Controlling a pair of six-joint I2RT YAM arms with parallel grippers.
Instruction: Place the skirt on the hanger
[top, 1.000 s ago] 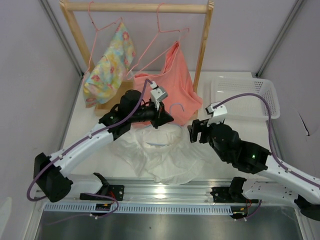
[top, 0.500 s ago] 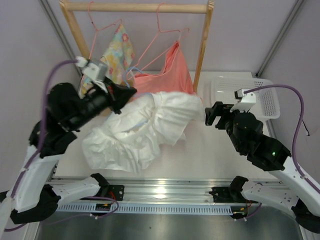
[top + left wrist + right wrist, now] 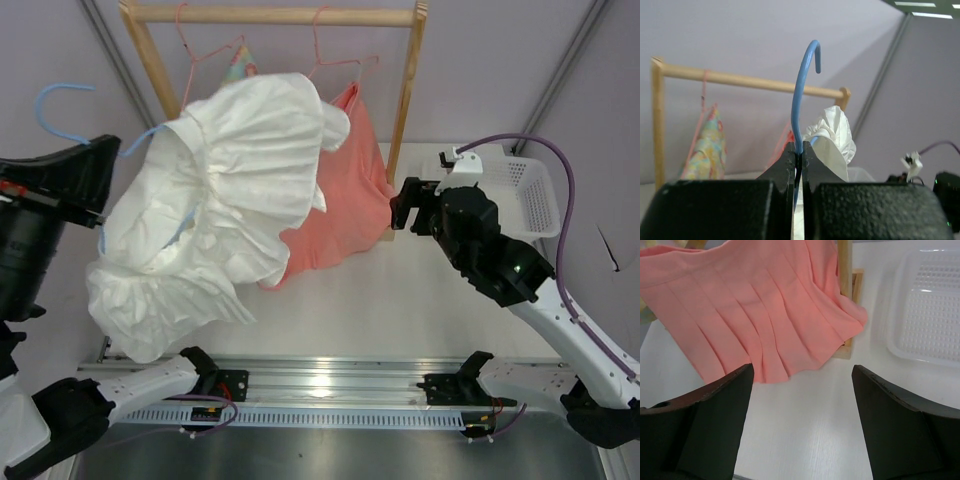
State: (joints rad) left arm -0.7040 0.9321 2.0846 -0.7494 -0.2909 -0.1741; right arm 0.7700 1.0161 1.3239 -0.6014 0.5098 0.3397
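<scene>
Hanging bunched, the skirt (image 3: 215, 190) droops off the hanger (image 3: 800, 95) just beyond the fingers of the left gripper (image 3: 798, 161), clamped tight on the hook's stem; seating looks loose, possibly, so carry level toward the wooden rail (image 3: 270, 15); right gripper (image 3: 801, 390) wide, empty.

The left arm stands raised high at the left edge, with the left gripper (image 3: 797, 156) clamped on the hanger (image 3: 800, 95). The right arm reaches forward, the right gripper (image 3: 802, 405) spread wide.
</scene>
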